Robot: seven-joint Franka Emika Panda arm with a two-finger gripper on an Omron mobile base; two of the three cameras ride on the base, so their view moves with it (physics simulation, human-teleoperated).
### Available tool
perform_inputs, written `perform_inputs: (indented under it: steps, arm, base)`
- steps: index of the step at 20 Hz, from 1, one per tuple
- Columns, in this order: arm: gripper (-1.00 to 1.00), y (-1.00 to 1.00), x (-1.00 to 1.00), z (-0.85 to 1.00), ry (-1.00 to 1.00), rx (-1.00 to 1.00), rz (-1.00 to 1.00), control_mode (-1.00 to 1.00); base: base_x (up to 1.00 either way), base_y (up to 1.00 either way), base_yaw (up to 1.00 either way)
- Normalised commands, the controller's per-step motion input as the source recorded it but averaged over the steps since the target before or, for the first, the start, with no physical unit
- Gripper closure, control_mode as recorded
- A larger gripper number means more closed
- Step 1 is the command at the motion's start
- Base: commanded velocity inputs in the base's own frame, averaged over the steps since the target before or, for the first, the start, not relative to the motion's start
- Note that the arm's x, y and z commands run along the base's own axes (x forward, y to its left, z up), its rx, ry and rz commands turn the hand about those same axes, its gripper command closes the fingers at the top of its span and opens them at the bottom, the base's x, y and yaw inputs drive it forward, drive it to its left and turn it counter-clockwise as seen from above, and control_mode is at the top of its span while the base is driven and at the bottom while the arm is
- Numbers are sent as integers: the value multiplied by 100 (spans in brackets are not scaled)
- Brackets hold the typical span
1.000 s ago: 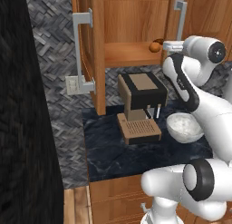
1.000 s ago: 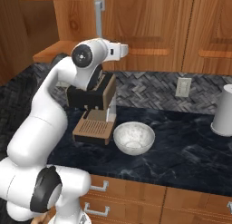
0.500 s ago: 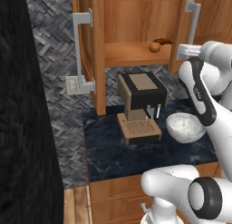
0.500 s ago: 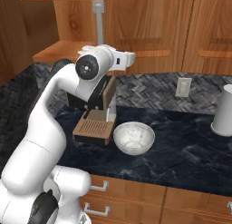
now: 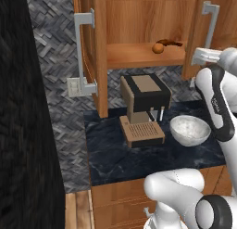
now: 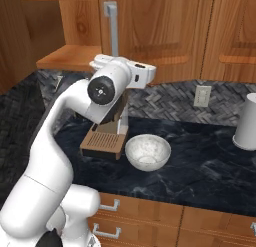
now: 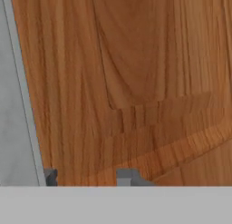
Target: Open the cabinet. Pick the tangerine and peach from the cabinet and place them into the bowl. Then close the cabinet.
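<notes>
Both doors of the cabinet (image 5: 139, 56) stood open; the tangerine (image 5: 158, 47) sat on its shelf, at 11 o'clock from the bowl (image 5: 190, 130). We judged no fruit moved yet. We couldn't tell the gripper (image 7: 86, 177) opening, close against the right door.

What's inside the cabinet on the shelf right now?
In the open cabinet, the tangerine sits on the shelf beside a dark brown elongated item. The right door covers the rest.

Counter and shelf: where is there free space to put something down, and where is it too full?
The dark counter is bare between the bowl and the white cup. It is also bare in front of the coffee machine. It is crowded where the bowl sits close beside the machine. The cabinet shelf is bare at its left; the tangerine occupies its right end.
</notes>
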Motion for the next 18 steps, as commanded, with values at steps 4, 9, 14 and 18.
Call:
perform_inputs:
  steps: [4, 9, 14, 18]
  arm:
    - [100, -100, -51, 0, 0, 5, 0, -100]
    - [100, -100, -45, 0, 0, 7, 0, -100]
    - [100, -100, -31, -3, 0, 6, 0, -100]
    - [-100, -29, -7, -18, 8, -1, 0, -100]
  base:
    - [0, 0, 0]
    - [0, 0, 0]
    - [0, 0, 0]
    - [0, 0, 0]
